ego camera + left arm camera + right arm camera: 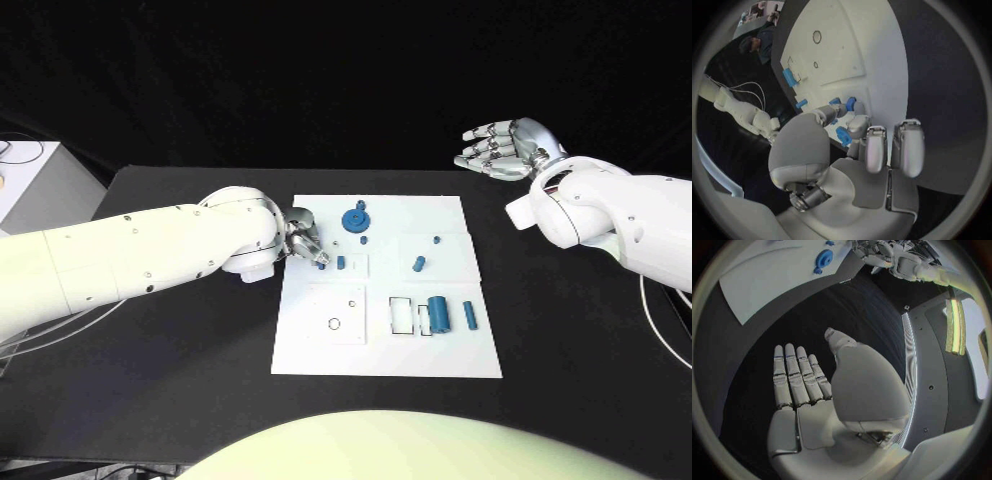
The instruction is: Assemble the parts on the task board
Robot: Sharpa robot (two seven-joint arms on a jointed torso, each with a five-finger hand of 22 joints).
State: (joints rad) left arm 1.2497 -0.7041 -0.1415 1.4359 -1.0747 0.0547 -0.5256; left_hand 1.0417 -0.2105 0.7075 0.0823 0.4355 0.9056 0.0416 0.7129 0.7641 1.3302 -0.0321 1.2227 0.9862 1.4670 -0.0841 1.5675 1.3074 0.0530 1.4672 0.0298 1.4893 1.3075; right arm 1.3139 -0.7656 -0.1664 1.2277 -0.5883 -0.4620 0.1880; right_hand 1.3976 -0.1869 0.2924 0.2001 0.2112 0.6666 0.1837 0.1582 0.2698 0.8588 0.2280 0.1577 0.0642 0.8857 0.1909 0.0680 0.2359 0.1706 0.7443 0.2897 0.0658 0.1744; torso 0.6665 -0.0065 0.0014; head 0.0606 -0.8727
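The white task board [387,330] lies in the middle of the black table. My left hand [303,238] is at the board's left edge and pinches a small blue part [844,135] between thumb and a finger, low over the board. One short blue peg lies just beside its fingertips. A blue gear [356,218] stands near the far edge. A thick blue cylinder [438,314] and a slim blue pin [469,314] lie at the right. My right hand [502,148] hovers open beyond the board's far right corner, holding nothing; its fingers [795,375] are straight.
More small blue pieces [420,264] lie mid-board. A round hole [335,323] and a rectangular slot [400,314] mark the board's near half. A white box [32,180] stands at the table's far left. Bare black table [577,340] surrounds the board.
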